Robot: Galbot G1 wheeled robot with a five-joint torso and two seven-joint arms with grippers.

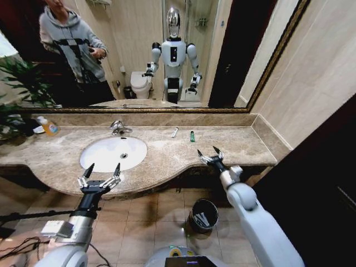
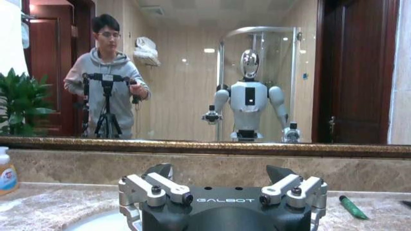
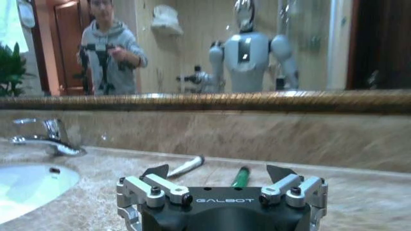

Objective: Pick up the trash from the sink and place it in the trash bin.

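Spread wide and empty, both my right gripper [image 1: 209, 153] and left gripper [image 1: 102, 171] hovered at the marble counter's [image 1: 167, 158] front edge. To grasp well, I judged the right should descend squarely over the slim white stick [image 1: 174, 132] or the dark-green bottle [image 1: 192, 136], probably smooth plastic, beside the glossy oval sink [image 1: 113, 153]. Below stood the black, shiny-rimmed trash bin [image 1: 203, 214].

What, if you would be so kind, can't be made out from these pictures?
- Trash bin, head view: its inside is dark, so what it holds is unclear.
- White tube and green stick on the counter, head view: too small to read or identify.
- Sink, left wrist view: mostly hidden behind the open left gripper.
- Orange bottle, left wrist view: cut off by the picture's edge.
- Green stick, right wrist view: partly hidden behind the open right gripper.
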